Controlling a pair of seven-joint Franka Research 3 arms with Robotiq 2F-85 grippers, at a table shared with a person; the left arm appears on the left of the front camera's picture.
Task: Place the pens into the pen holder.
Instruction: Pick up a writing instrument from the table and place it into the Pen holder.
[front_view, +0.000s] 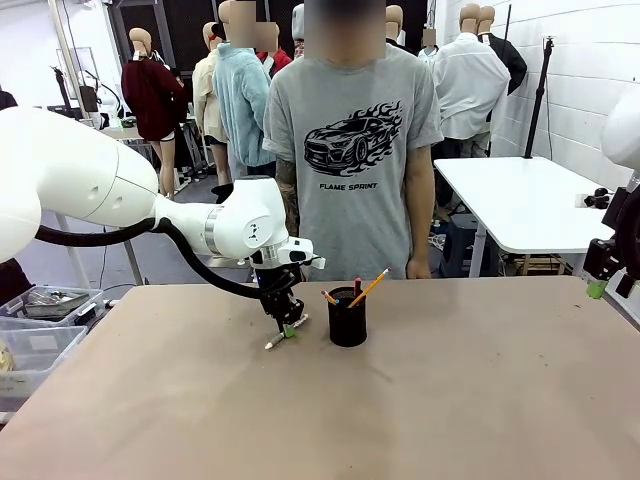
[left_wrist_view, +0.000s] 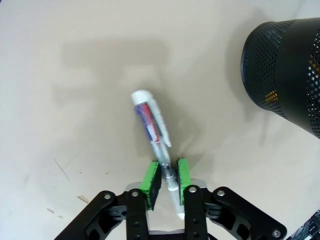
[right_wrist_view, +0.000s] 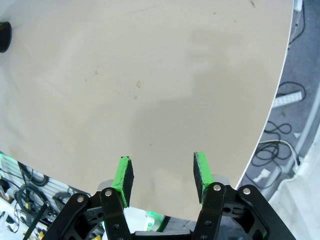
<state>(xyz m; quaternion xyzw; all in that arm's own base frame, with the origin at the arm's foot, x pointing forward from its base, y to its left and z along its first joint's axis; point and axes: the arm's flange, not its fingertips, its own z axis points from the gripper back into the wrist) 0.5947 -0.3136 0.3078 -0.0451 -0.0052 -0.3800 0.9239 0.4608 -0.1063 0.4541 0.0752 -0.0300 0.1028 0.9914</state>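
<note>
front view: the left gripper is low on the worktop, closing on the silver-white pen just beside the pen holder, which already holds pencils.

left wrist view: the pads pinch the pen near one end, so it may swing or slip when lifted.

right wrist view: the right gripper is apart, holding nothing.
</note>
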